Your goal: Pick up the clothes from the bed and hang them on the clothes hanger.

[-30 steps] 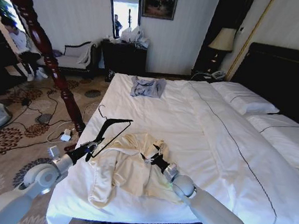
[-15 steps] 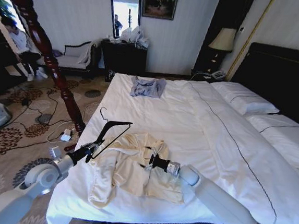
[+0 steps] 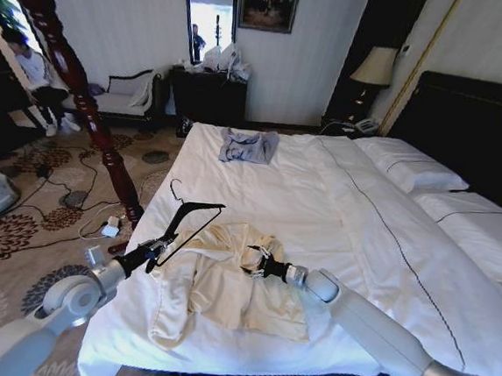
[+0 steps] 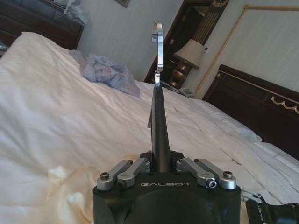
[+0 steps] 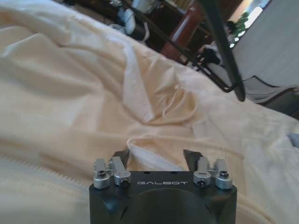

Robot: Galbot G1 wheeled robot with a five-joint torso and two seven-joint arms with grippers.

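The cream clothes lie crumpled near the front left corner of the white bed. My right gripper rests on their upper edge. In the right wrist view the gripper is open, with a raised fold of the clothes between its fingers. My left gripper hovers at the bed's left edge, shut on the black clothes hanger, whose silver hook points up. The left wrist view shows that gripper clamped on the clothes hanger edge-on.
A small grey-blue garment lies at the far end of the bed. Pillows and a dark headboard are on the right. A dark wooden bedpost leans over the patterned carpet on the left, with cables at its foot.
My right arm has stretched out, its elbow swinging right, and the gripper has shifted slightly along the clothes' upper edge. The left gripper and the hanger have barely moved.
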